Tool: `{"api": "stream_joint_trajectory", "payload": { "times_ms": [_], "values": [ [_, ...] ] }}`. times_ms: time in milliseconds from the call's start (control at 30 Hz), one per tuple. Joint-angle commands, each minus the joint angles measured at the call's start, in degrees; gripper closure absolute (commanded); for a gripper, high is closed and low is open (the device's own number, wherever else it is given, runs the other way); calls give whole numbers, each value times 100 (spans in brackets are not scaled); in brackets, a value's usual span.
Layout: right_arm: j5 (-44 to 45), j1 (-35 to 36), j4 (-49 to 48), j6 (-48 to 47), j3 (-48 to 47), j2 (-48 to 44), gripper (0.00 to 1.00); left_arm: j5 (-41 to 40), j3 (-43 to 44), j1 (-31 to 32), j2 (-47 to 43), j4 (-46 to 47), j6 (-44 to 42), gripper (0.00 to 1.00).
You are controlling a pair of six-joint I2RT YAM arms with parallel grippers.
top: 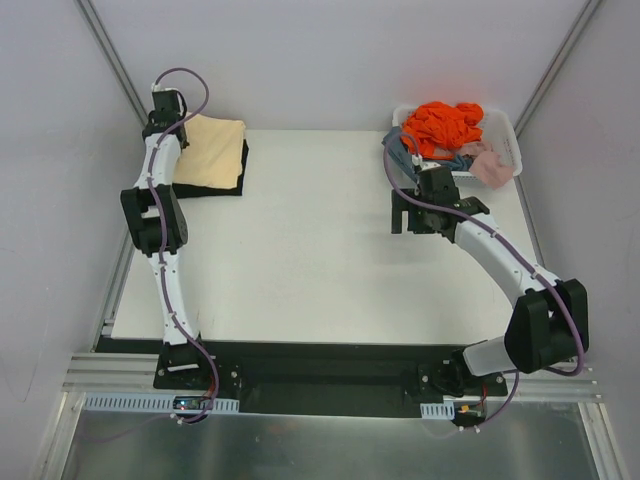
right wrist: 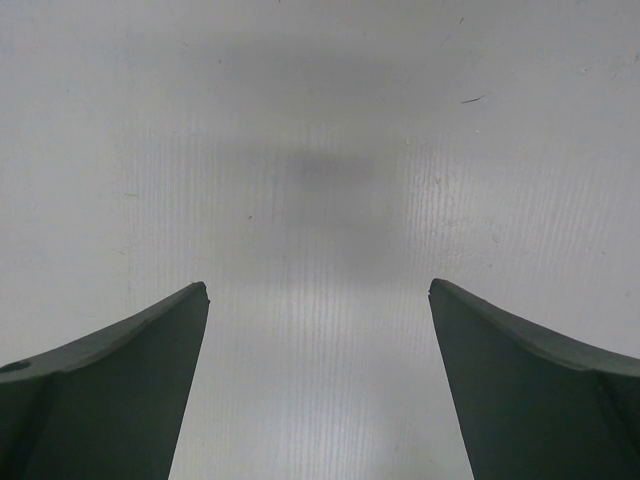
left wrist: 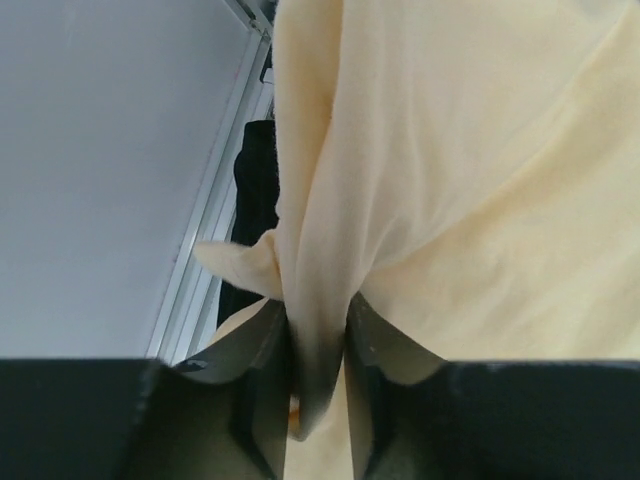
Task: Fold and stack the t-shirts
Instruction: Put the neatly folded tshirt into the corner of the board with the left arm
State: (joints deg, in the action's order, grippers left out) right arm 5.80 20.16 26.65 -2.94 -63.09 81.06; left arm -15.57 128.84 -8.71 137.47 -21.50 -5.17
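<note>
A folded pale cream-yellow t-shirt [top: 212, 150] lies on a folded black t-shirt [top: 242, 170] at the table's back left corner. My left gripper [top: 168, 110] is at the stack's back left edge, shut on a bunched fold of the cream-yellow shirt [left wrist: 400, 170]; the black shirt [left wrist: 255, 190] shows behind it in the left wrist view. My right gripper [top: 410, 215] is open and empty, hovering over bare white table [right wrist: 320, 200] right of centre, in front of the basket.
A white slotted basket [top: 508, 135] at the back right holds orange [top: 442, 125], blue and pink clothes. Grey walls and metal rails border the table on the left and right.
</note>
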Motion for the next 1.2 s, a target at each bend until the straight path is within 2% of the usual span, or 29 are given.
{"api": "stream_joint_trajectory", "payload": {
  "times_ms": [0,67,133,200,267,400,567,700,933,1000,1100,1167],
  "values": [
    [61,-39,182,101,-344,94,3,317,335,-8,139,242,192,71],
    [44,-39,200,127,-379,103,3,187,396,-43,245,286,209,59],
    [18,-47,209,144,-388,130,3,-566,502,-52,315,278,279,59],
    [26,-47,244,145,-432,121,3,-1042,485,-52,246,286,332,34],
    [9,-30,252,145,-467,121,3,-1132,371,-26,36,278,306,1],
    [-158,-30,244,144,-555,95,3,-1053,90,62,-492,278,411,1],
    [-229,-13,191,180,-468,-46,3,-466,-376,168,-1168,278,665,1],
    [-281,-21,121,188,-274,-353,3,-306,-815,343,-1634,278,815,1],
    [-518,-39,-28,224,16,-784,3,423,-2106,800,-2917,269,1430,1],
    [-528,-65,-73,276,112,-863,3,459,-2397,853,-3418,269,1632,1],
    [-817,-118,-222,486,366,-1047,3,275,-3187,1336,-4191,234,1791,1],
    [-958,-144,-432,531,542,-1162,3,248,-3986,1547,-4848,216,2210,1]
  ]
}}
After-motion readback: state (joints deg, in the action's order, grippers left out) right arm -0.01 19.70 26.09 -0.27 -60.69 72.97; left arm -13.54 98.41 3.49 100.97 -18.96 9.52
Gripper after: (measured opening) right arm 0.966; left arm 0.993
